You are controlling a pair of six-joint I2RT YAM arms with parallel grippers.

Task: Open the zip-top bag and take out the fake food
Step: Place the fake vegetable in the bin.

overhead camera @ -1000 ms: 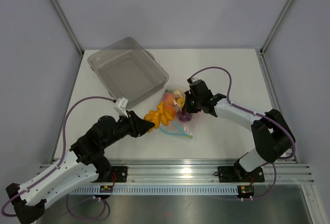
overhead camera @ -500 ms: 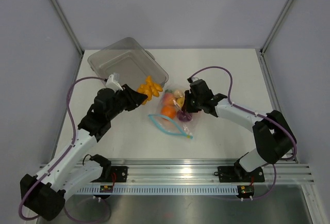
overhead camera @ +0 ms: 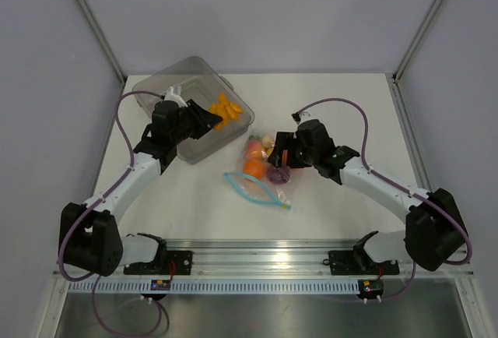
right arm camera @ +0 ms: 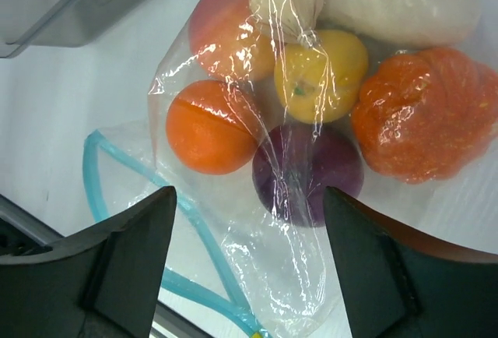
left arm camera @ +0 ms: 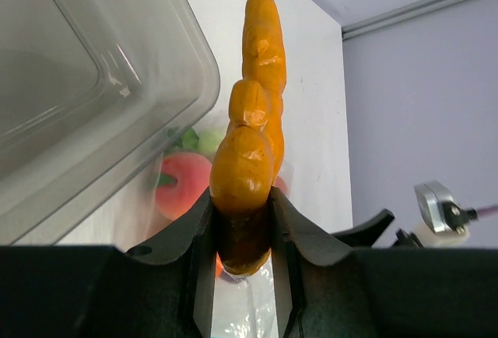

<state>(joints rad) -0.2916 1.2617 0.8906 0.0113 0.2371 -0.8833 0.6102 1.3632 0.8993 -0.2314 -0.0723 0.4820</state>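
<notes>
The zip-top bag [overhead camera: 263, 176] lies mid-table, its light-blue zip strip [overhead camera: 247, 191] gaping toward the near side. Inside are fake food pieces: an orange ball [right arm camera: 208, 126], a purple one [right arm camera: 307, 173], a yellow one [right arm camera: 320, 75], an orange pumpkin [right arm camera: 412, 112], a peach [right arm camera: 229, 30] and a white piece [right arm camera: 397, 3]. My right gripper [right arm camera: 247, 229] hovers open over the bag's clear plastic, holding nothing. My left gripper [left arm camera: 243, 229] is shut on a knobby orange-yellow fake food piece [left arm camera: 253, 135], which hangs over the tub's right half [overhead camera: 224, 110].
A rigid clear rectangular tub [overhead camera: 167, 96] sits at the back left, with its corner showing in the left wrist view [left arm camera: 78, 81]. Grey walls with metal posts enclose the table. A rail runs along the near edge.
My left arm swung from beside the bag up to the tub, carrying the orange-yellow piece. My right gripper went from shut on the bag to wide open.
</notes>
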